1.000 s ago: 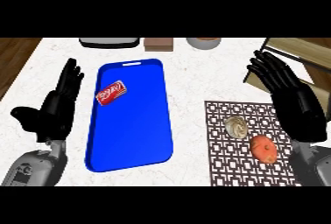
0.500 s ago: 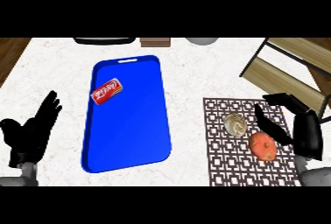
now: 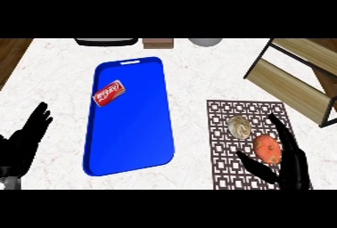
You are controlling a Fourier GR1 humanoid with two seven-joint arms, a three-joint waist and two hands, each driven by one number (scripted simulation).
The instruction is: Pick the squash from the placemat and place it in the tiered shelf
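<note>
Orange and round, the squash point(image 3: 268, 148) lies on the patterned placemat point(image 3: 223, 147) near the bench's right front corner, just beside a pale ribbed thing point(image 3: 239, 126) I cannot name. It looks nearly as wide as long, so no long axis tells. The right hand point(image 3: 286, 162) is much the nearer: its fingers stand spread and straight, holding nothing, one finger along the squash's right side and the thumb low at its near left, so the squash sits in the gap between them; whether they touch it I cannot tell. The left hand point(image 3: 23, 142) rests open at the bench's left front edge, well apart. The shelf point(image 3: 296, 75) stands at the right rear corner, beyond the placemat. White marbled bench point(image 3: 191, 67); a blue tray point(image 3: 132, 129) with a red can point(image 3: 109, 92) lies mid-bench.
</note>
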